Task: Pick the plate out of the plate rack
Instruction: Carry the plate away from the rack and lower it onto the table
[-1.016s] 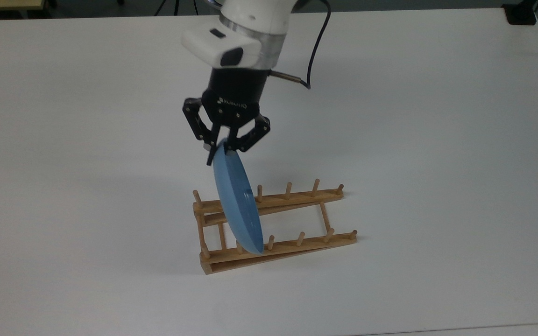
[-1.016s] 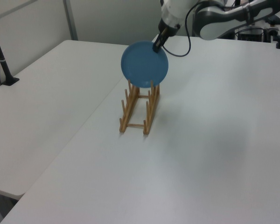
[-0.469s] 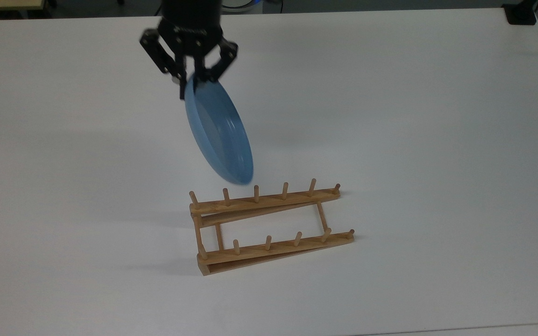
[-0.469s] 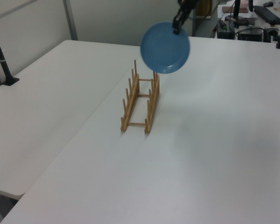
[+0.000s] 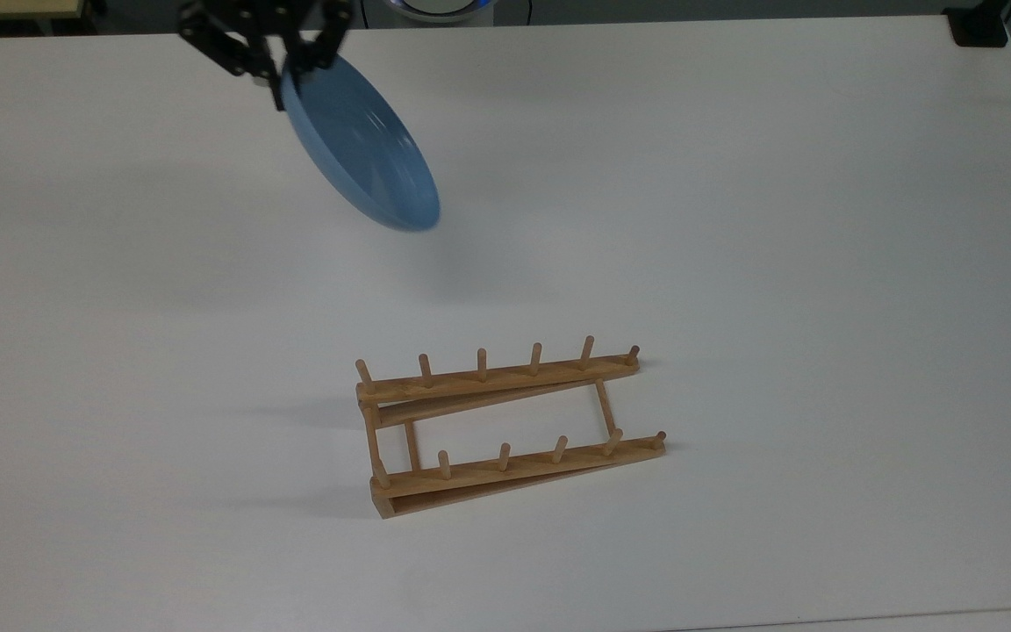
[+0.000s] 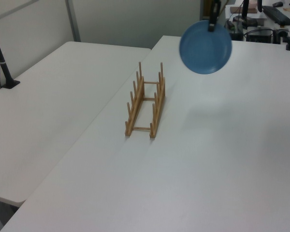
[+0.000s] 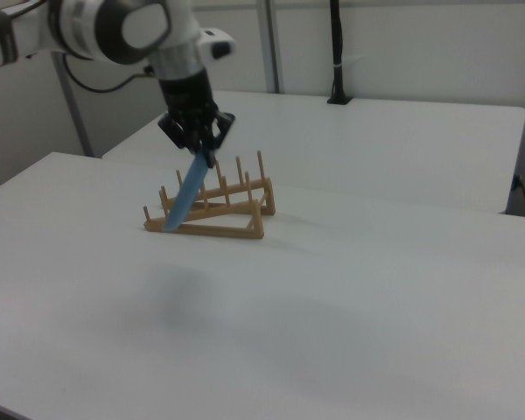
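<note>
The black two-finger gripper (image 5: pixel 284 77), clamped on the upper rim of the round, glossy light-blue plate (image 5: pixel 363 154), hangs it above the white table (image 5: pixel 734 219), well clear of the light-brown wooden peg rack (image 5: pixel 505 430); rigid, seemingly light and slippery, it likely needs that firm rim pinch.

plate (image 5: pixel 361 158) hangs in my gripper (image 5: pixel 284 77), clear above table (image 5: pixel 777 263) | plate rack (image 5: pixel 505 430) well apart, toward the top view's lower right

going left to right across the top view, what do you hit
claw → plate, hanging from the claw by its rim → rack
</note>
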Motion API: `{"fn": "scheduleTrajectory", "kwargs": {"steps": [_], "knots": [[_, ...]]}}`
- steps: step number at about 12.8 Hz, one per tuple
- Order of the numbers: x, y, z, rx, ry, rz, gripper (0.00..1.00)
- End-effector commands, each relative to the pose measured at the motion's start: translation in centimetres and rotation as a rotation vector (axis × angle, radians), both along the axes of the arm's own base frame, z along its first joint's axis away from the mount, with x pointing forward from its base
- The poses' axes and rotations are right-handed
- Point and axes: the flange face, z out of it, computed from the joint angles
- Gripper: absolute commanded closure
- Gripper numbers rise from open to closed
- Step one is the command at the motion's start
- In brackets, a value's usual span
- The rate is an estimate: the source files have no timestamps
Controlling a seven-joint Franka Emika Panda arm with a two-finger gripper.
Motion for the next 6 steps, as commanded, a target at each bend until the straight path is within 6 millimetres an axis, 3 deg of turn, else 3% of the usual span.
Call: {"fn": "scheduleTrajectory", "kwargs": {"steps": [1,6], "knots": [[-1.8,-4.2,-2.6,0.091,0.071,0.156,1.0],[-2.3,-8.0,-9.5,0.134,0.176,0.147,1.0]]}}
